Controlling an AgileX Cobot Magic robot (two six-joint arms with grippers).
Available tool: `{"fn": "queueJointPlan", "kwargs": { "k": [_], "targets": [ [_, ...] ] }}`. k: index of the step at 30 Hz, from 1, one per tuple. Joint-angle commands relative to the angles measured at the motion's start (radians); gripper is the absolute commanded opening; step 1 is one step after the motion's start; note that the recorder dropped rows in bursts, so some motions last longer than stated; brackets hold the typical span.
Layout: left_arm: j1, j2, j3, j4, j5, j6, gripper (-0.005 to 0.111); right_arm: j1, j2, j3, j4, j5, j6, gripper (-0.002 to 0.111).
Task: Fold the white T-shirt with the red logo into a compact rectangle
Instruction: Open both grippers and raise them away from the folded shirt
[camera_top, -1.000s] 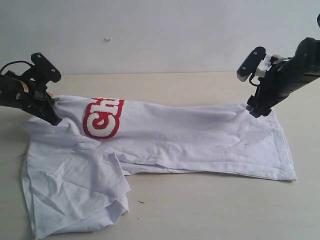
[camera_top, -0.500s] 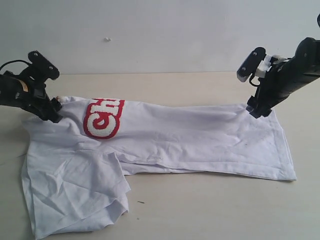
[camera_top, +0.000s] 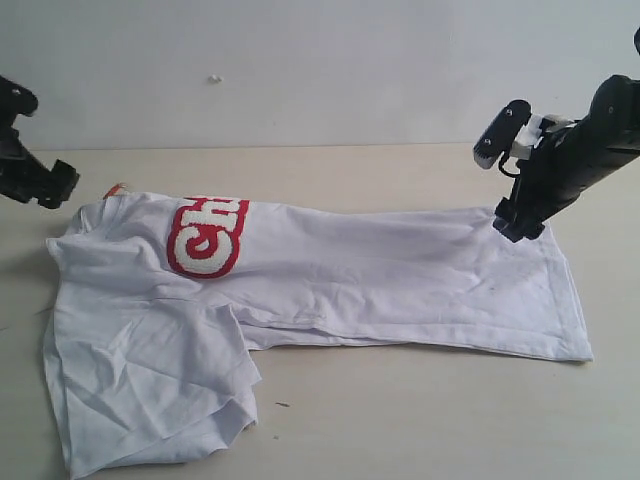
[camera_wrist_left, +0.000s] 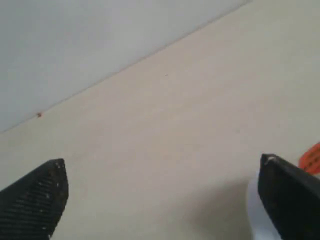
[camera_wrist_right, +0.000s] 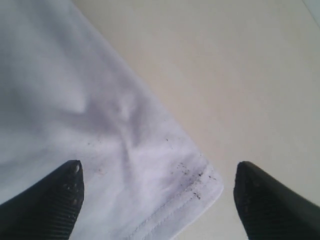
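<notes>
**Both grippers are standing open at opposite ends of the half-folded shirt**

The white T-shirt (camera_top: 380, 275) is lying on the beige counter (camera_top: 420, 420), stretching across most of the exterior view. Its far long edge is running straight, while a loose, rumpled part is spreading toward the near left corner. The red logo (camera_top: 207, 237) is facing up near the left end, with only its first letters showing before a fold. An orange neck tag (camera_top: 115, 189) is peeking out at the far left edge of the cloth.

The left gripper (camera_top: 50, 188) is hovering at the left border of the exterior view, just beside the shirt and clear of it. In the left wrist view its fingers (camera_wrist_left: 35, 200) are standing wide apart with only bare counter (camera_wrist_left: 165, 125) between them; the neck tag (camera_wrist_left: 312, 156) is showing beside one fingertip.

The right gripper (camera_top: 518, 225) is pointing down at the shirt's far right corner. In the right wrist view its fingers (camera_wrist_right: 55, 200) are spread wide, holding nothing, with the stitched hem corner of the shirt (camera_wrist_right: 75, 100), flecked with dark specks, lying between them. I cannot tell whether the fingertips are touching the cloth.
</notes>
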Motion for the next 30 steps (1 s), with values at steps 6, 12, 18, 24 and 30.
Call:
{"fn": "queueJointPlan", "kwargs": {
  "k": [6,12,18,24,30],
  "targets": [
    [0.059,-0.131,0.002,-0.042,0.31,-0.15,0.095,-0.004,-0.032,-0.006,0.056,0.055,0.292,0.078],
    [0.059,-0.23,0.011,-0.393,0.781,-0.265,0.034,-0.004,-0.088,-0.006,0.207,0.261,0.322,0.078],
    [0.059,-0.276,0.117,-0.572,0.992,-0.135,0.0,-0.004,-0.14,-0.006,0.542,0.509,0.088,0.057],
    [0.059,-0.341,0.295,-0.875,0.979,0.109,0.0,-0.004,-0.14,-0.004,0.562,0.632,0.13,0.007],
    [0.059,-0.36,0.398,-0.982,0.934,0.125,0.0,-0.004,-0.14,-0.004,0.606,0.683,0.13,0.0]
  ]
}}
